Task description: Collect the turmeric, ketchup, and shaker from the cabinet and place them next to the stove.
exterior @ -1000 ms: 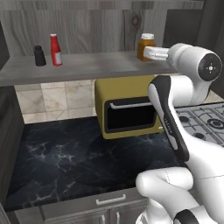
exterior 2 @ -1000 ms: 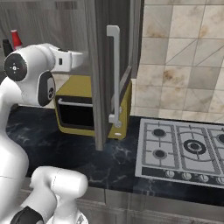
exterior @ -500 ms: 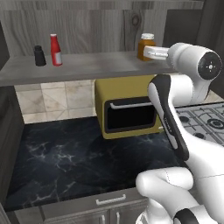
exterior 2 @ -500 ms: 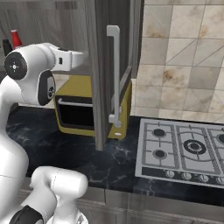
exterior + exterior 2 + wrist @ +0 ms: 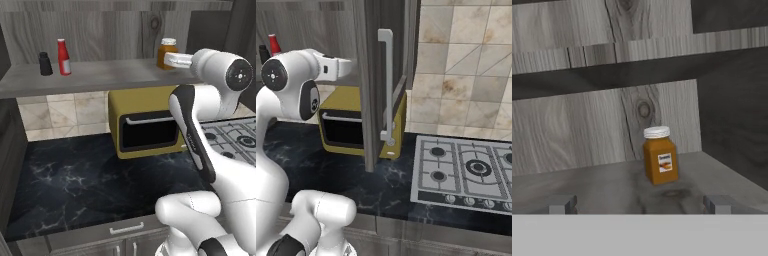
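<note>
Turmeric [image 5: 660, 161] upright on the grey shelf of the cabinet [image 5: 100, 75], near the right end, close to the dark side wall. White lid on top, pale label facing the hand camera. Straight ahead of the gripper [image 5: 639, 204], a little right of the middle between the two tips, not touched by either. Fingers [image 5: 561, 204] spread wide apart, one at each lower corner of the hand view, nothing between them, both low over the shelf board in front of the jar.

In the left base view, same jar [image 5: 167, 52] partly hidden behind the white hand, its upper part, left side and lid visible. Ketchup [image 5: 63, 56] and shaker [image 5: 45, 64] upright at the left end of the same shelf, just beside each other, shaker on the left, well apart from the turmeric. In the right base view, only the upper part of the ketchup [image 5: 274, 44] and the shaker beside it visible at the far left, behind the arm.

Cabinet door [image 5: 383, 80] open, edge turned toward the right base camera, long white handle [image 5: 387, 90] vertical on it. Yellow-olive microwave [image 5: 146, 121] below the shelf, on the dark marble counter [image 5: 75, 180]. Stove [image 5: 466, 167] to the right of the microwave, on the same counter, burners bare.
</note>
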Motion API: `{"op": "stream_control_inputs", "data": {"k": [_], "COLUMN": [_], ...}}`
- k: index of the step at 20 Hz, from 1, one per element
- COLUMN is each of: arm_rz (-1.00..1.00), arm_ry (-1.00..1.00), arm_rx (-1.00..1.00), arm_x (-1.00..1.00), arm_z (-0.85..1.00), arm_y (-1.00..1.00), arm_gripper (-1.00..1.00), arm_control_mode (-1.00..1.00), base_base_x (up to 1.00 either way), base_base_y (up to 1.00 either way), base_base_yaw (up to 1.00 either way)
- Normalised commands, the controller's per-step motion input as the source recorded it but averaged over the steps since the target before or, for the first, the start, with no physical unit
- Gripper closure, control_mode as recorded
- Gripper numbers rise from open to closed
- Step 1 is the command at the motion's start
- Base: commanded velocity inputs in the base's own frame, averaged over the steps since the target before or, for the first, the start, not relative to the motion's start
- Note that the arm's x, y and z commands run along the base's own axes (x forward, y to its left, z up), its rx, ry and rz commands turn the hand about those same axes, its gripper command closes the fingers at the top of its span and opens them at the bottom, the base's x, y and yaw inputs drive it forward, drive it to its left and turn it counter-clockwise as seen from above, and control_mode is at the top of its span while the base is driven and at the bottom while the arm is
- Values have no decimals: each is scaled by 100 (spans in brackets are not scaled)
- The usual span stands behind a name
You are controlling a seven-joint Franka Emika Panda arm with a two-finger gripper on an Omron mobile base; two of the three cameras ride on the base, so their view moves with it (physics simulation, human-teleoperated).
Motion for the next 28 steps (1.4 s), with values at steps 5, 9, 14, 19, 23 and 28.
{"op": "stream_control_inputs", "data": {"k": [5,9,14,19,23,28], "arm_rz": [0,0,0,0,0,0], "arm_ry": [0,0,0,4,7,4], "arm_rx": [0,0,-3,-6,-3,0], "arm_x": [18,45,27,32,44,46], "arm_z": [0,0,1,0,1,4], "arm_y": [0,0,-7,-9,-3,-3], "arm_gripper": [-100,-100,-100,-100,-100,-100], "arm_control_mode": [-100,-100,-100,-100,-100,-100], "base_base_x": [0,0,0,0,0,0], "base_base_y": [0,0,0,0,0,0], "base_base_yaw": [0,0,0,0,0,0]}}
